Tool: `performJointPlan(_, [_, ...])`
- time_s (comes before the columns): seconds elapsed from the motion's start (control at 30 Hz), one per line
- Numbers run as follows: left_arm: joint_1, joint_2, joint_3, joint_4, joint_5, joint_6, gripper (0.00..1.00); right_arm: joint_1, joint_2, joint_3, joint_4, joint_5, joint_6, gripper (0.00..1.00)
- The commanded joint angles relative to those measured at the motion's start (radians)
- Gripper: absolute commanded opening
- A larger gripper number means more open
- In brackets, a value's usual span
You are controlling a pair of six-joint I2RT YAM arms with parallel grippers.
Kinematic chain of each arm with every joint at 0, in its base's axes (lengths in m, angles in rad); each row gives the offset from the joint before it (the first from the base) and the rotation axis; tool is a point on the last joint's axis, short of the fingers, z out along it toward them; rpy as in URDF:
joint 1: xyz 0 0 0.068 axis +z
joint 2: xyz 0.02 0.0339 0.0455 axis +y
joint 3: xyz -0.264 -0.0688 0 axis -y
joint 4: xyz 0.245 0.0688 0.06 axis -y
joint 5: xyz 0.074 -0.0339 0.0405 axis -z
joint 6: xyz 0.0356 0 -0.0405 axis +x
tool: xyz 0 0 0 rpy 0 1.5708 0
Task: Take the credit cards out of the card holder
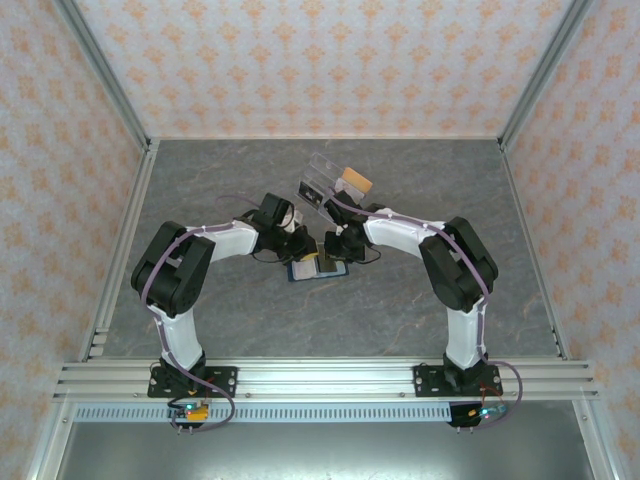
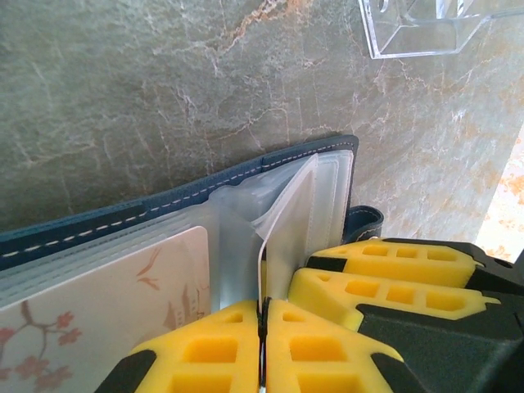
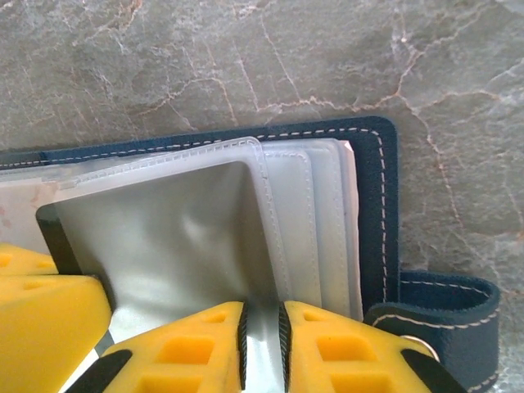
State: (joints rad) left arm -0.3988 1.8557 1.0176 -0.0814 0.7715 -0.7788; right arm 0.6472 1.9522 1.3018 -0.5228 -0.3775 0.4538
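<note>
The navy card holder (image 1: 332, 268) lies open on the grey table between both arms. Its stitched cover (image 2: 164, 205) and frosted sleeves fan out, and the clasp tab (image 3: 450, 311) sticks out at the right. A whitish credit card with a blossom print (image 2: 106, 303) sits in a sleeve. My left gripper (image 2: 262, 304) is shut on the thin edge of a raised clear sleeve (image 2: 286, 213). My right gripper (image 3: 262, 309) is part open at a grey glossy sleeve page (image 3: 164, 246) that has a dark edge at its left. In the top view the two grippers (image 1: 300, 245) (image 1: 335, 245) meet over the holder.
A clear acrylic box (image 1: 322, 182) stands just behind the holder, its corner (image 2: 426, 29) also in the left wrist view. An orange-tan card (image 1: 355, 181) lies by the box. Patterned walls and metal rails ring the table.
</note>
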Motion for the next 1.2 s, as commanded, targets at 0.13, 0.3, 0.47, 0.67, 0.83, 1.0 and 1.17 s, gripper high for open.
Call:
performJointPlan(0.13, [0.028,-0.062,-0.03,-0.004,0.05,0.024,0.08,-0.004,0.075,-0.03,-0.08,0.091,0.021,0.19])
performJointPlan(0.3, [0.032,-0.066,-0.033,-0.004,0.052,0.026,0.08,-0.004,0.081,-0.024,-0.085,0.091,0.02,0.18])
performJointPlan(0.47, [0.032,-0.058,-0.037,0.028,0.067,0.013,0.12,-0.004,0.086,-0.022,-0.088,0.092,0.022,0.16])
performJointPlan(0.67, [0.032,-0.052,-0.039,0.05,0.08,0.006,0.15,-0.004,0.089,-0.015,-0.092,0.092,0.021,0.15])
performJointPlan(0.83, [0.032,-0.05,-0.039,0.043,0.077,0.01,0.11,-0.004,0.091,-0.01,-0.094,0.092,0.022,0.15])
performJointPlan(1.0, [0.032,-0.049,-0.039,0.033,0.066,0.015,0.05,-0.004,0.09,-0.01,-0.095,0.091,0.021,0.14])
performJointPlan(1.17, [0.038,-0.058,-0.044,-0.002,0.036,0.034,0.0,-0.004,0.087,-0.012,-0.092,0.094,0.022,0.14])
